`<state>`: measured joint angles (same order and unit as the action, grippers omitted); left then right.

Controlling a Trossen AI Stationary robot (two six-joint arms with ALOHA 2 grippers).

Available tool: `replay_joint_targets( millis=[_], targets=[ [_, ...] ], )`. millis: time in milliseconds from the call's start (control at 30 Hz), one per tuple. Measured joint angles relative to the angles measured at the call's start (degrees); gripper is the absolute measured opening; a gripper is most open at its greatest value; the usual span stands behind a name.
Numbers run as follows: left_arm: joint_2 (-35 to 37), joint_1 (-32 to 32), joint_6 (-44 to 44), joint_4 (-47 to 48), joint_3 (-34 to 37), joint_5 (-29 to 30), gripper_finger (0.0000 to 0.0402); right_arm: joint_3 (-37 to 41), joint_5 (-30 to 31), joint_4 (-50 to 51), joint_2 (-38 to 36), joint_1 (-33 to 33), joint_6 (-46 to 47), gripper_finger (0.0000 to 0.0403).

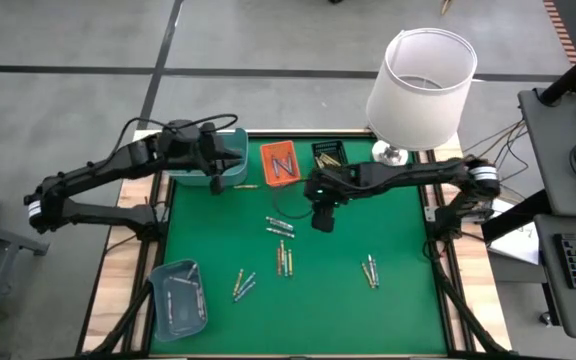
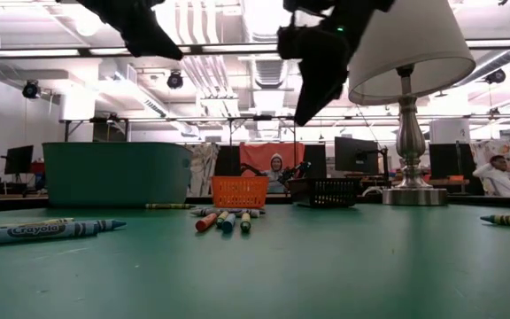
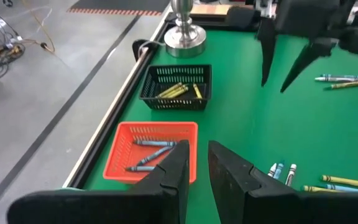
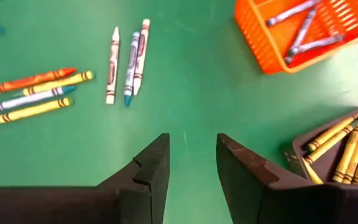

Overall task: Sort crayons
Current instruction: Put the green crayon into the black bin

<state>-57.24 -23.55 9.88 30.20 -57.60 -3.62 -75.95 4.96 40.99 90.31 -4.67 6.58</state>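
Sorting is under way but far from finished, judged from how many crayons lie loose on the green table [image 1: 408, 300]. Four containers are counted, largest first: a teal bin [image 1: 230, 152] at the back left, a blue-grey tray [image 1: 176, 296] at the front left, an orange basket [image 1: 280, 163] holding three bluish crayons [image 4: 303, 28], and a black basket [image 1: 328, 154] holding several yellow crayons [image 3: 178, 91]. The left gripper [image 3: 194, 168] is held above the teal bin, its jaws parted only a little with nothing seen between them. The right gripper [image 4: 191, 158] hangs above the mat just in front of the two small baskets, fingers spread and empty. Loose crayons lie in groups: four (orange, yellow, blue, yellow) [image 4: 36, 93] and three [image 4: 128, 59] under the right wrist camera, a pair or so [image 1: 371, 270] at the front right, and a few more [image 1: 243, 285] at the front centre; the exact total cannot be told. The step in hand appears to be a return for another pick; the next move would call for lowering the right gripper over a single crayon, aligned across its length, without catching its neighbours.
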Motion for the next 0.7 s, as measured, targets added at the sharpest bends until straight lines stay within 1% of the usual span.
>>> replay_joint_targets(
  millis=[200,400,567,700],
  targets=[
    [-3.4,0.1,0.0,-1.2,0.0,0.0,0.0043,11.4,3.1,-11.7,-6.8,0.0,2.0,0.0118],
    [-6.3,0.2,0.1,-2.0,0.0,-0.4,0.0043,22.8,4.2,-25.2,-10.5,0.0,1.9,0.0118],
    [-8.9,0.4,-0.1,-2.7,0.0,-0.5,0.0043,29.0,4.6,-33.3,-12.0,0.0,1.8,0.0118],
    [-11.7,1.5,-0.5,-4.3,0.0,-0.5,0.0043,31.3,6.5,-34.9,-11.8,0.0,1.8,0.0118]
  ],
)
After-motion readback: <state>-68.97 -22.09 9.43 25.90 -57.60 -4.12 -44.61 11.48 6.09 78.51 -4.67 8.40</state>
